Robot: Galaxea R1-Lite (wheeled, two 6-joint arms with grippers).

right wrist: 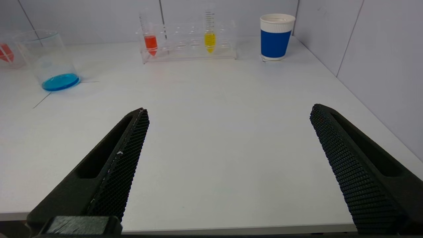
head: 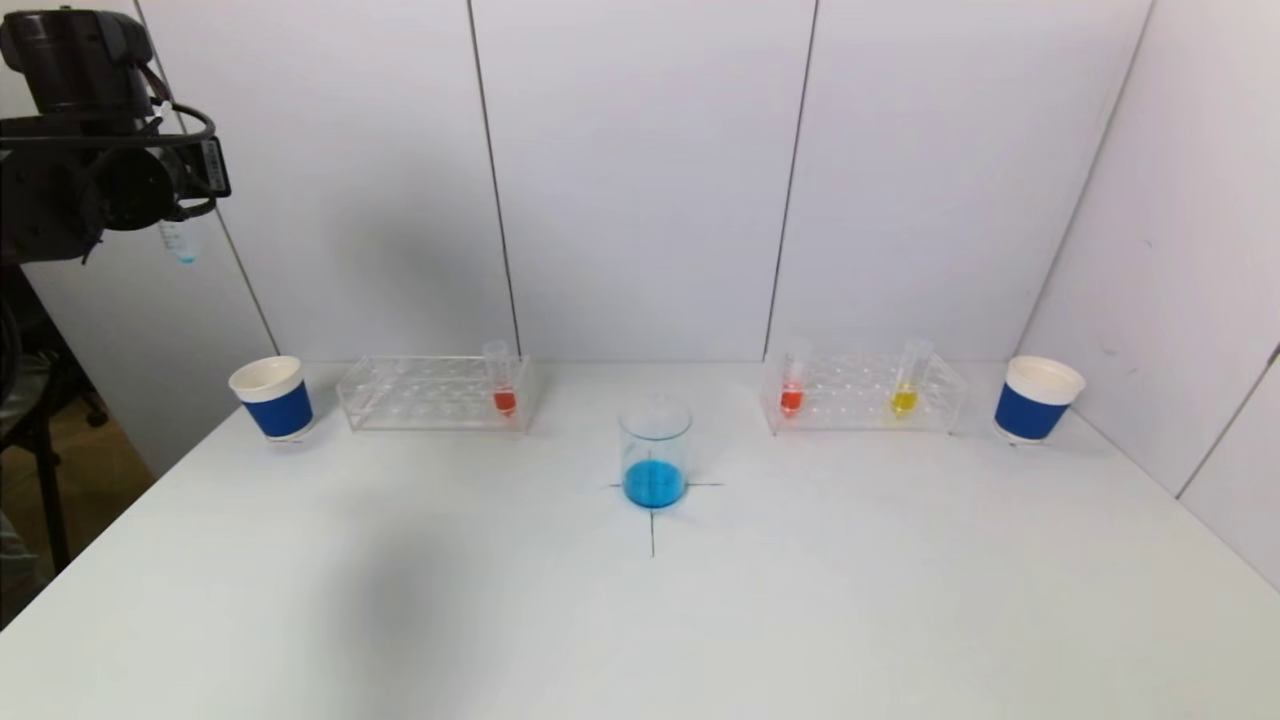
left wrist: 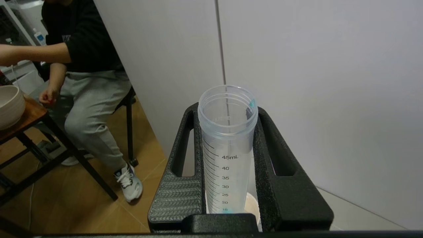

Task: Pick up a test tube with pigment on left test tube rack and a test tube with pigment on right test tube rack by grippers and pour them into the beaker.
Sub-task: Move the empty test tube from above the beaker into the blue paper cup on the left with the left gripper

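My left gripper (head: 175, 215) is raised high at the far left, above the left cup, shut on a clear graduated test tube (left wrist: 228, 148) with only a trace of blue at its tip (head: 184, 245). The beaker (head: 655, 452) stands mid-table with blue liquid in its bottom. The left rack (head: 435, 393) holds one red tube (head: 503, 385). The right rack (head: 865, 395) holds a red tube (head: 792, 385) and a yellow tube (head: 906, 385). My right gripper (right wrist: 228, 115) is open and empty, well above the table's near edge, out of the head view.
A blue-and-white paper cup (head: 272, 398) stands left of the left rack, another (head: 1036, 400) right of the right rack. Wall panels stand behind and to the right. A seated person (left wrist: 89, 86) and a stool are beyond the table's left side.
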